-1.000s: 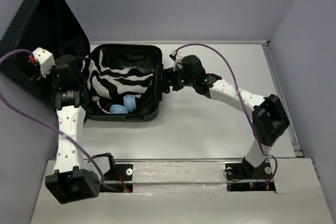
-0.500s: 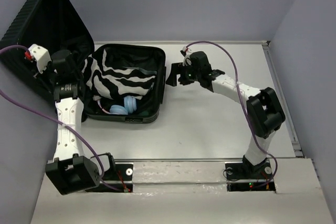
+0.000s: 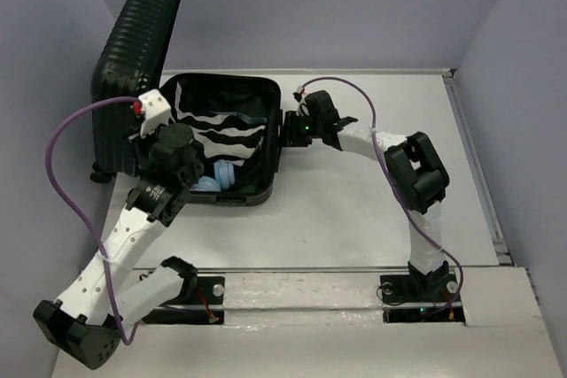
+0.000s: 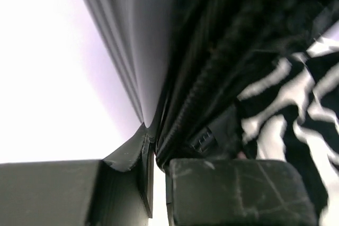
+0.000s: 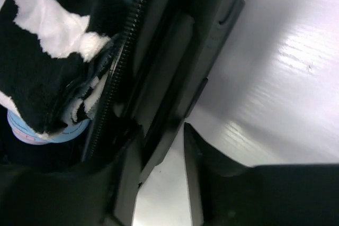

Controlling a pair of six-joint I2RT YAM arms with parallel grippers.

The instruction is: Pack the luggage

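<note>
Left gripper [image 4: 159,162], seemingly on luggage [image 3: 133,59] lid

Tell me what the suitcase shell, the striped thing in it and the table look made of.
Suitcase: hard moulded plastic, probably; black, ribbed, slight sheen, lid stands rigid.
Striped cloth: soft fleece or plush; fuzzy edges, loose folds.
Table: smooth white laminate or painted board; glossy reflections, unsure which.
</note>
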